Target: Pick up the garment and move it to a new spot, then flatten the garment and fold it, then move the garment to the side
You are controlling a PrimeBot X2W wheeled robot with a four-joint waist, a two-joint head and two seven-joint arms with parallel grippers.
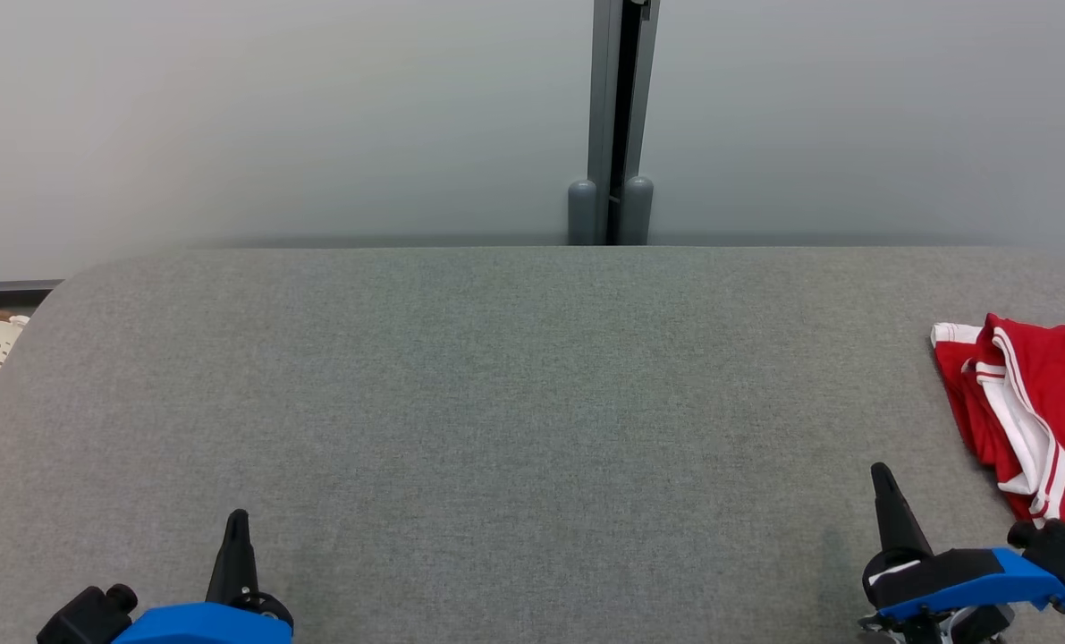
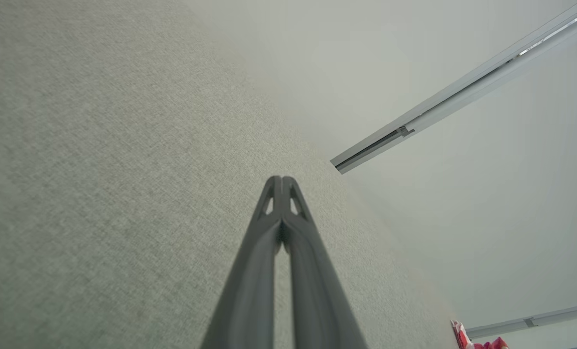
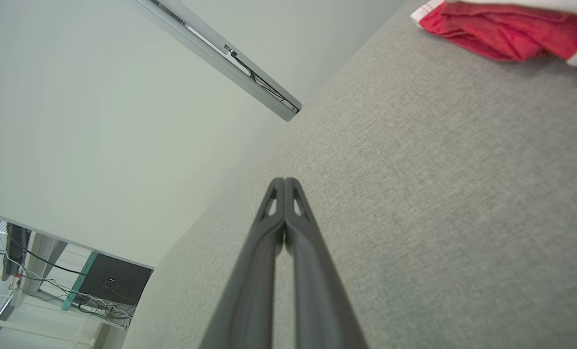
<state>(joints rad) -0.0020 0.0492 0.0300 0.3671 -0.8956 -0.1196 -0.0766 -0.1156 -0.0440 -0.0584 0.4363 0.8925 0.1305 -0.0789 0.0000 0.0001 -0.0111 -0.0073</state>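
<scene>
I have both pincers clenched on nothing: left gripper point(image 1: 237, 528) and right gripper point(image 1: 883, 483) sit at the near edge of the grey fabric tabletop point(image 1: 496, 402). The red, white-striped garment point(image 1: 1024, 402) lies bunched at the table's right edge, clear of the right fingertips.

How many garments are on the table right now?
1. A red garment with white stripes lies at the table's far right, just right of the right pincer. The head view's edge cuts it off, so anything beyond that is unseen.
</scene>
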